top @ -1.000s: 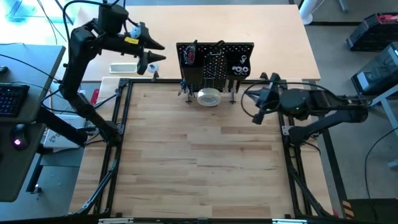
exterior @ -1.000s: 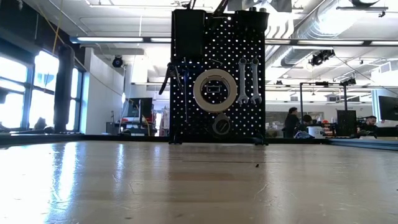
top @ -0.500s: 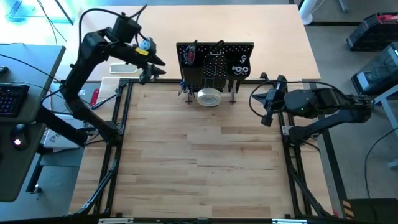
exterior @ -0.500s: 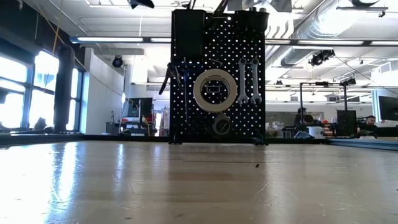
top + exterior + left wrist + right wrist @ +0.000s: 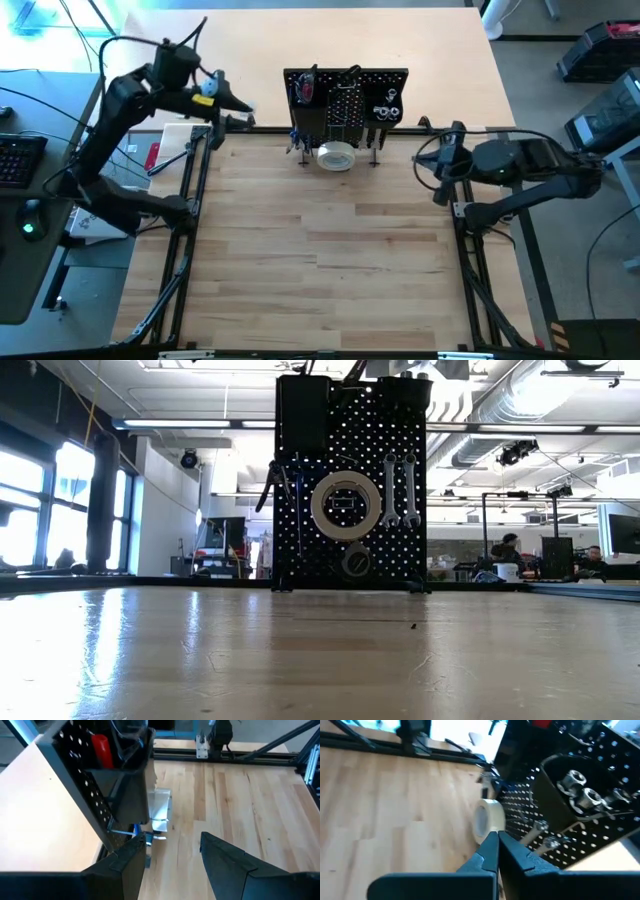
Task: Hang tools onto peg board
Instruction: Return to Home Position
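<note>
The black peg board (image 5: pixel 345 100) stands upright at the table's far middle. On its front hang a white tape roll (image 5: pixel 345 503), two silver wrenches (image 5: pixel 398 488) and blue-handled pliers (image 5: pixel 274 485). A red-handled tool (image 5: pixel 102 750) stands in a bin at the top. My left gripper (image 5: pixel 238 112) is open and holds nothing, up in the air to the left of the board, beside the table's far left corner. My right gripper (image 5: pixel 436 166) is shut and holds nothing, in the air to the right of the board.
Black bins on the board hold silver sockets (image 5: pixel 580 790). A black frame rail (image 5: pixel 195 190) runs along the table's left side, and another (image 5: pixel 465 240) along its right. The wooden table top (image 5: pixel 330 260) spreads out in front of the board.
My left gripper has come down and drawn back toward the table's left edge, away from the peg board, and it has stayed open. My right gripper has drawn back toward the table's right edge, still shut. The tools on the board have not moved.
</note>
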You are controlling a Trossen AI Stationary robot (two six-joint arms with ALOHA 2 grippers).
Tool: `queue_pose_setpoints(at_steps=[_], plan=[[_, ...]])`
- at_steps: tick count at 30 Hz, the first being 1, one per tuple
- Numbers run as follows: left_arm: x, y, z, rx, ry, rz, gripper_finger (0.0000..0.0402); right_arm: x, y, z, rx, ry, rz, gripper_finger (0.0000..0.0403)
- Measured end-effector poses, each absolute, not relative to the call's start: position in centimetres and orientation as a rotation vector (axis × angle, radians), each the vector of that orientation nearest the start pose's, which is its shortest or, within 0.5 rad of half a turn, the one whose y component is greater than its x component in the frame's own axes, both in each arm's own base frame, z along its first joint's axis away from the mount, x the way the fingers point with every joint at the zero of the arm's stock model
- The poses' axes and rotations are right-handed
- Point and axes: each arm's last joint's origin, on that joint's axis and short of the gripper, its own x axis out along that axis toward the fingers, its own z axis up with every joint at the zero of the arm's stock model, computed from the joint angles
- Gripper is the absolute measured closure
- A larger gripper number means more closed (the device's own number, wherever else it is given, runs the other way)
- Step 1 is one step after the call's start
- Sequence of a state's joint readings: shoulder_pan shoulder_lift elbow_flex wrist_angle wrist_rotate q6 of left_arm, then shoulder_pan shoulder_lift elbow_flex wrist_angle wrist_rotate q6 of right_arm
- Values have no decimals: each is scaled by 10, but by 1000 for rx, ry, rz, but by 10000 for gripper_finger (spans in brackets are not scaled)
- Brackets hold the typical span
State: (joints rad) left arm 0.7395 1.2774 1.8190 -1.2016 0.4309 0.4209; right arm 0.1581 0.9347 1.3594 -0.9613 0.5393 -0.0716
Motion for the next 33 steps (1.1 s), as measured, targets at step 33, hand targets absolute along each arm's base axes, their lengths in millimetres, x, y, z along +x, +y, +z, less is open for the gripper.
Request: queue_pose_setpoints(at_steps=[33], plan=[[141,85,334,21,70,-67,225,92,5,346,-254,164,-145,403]])
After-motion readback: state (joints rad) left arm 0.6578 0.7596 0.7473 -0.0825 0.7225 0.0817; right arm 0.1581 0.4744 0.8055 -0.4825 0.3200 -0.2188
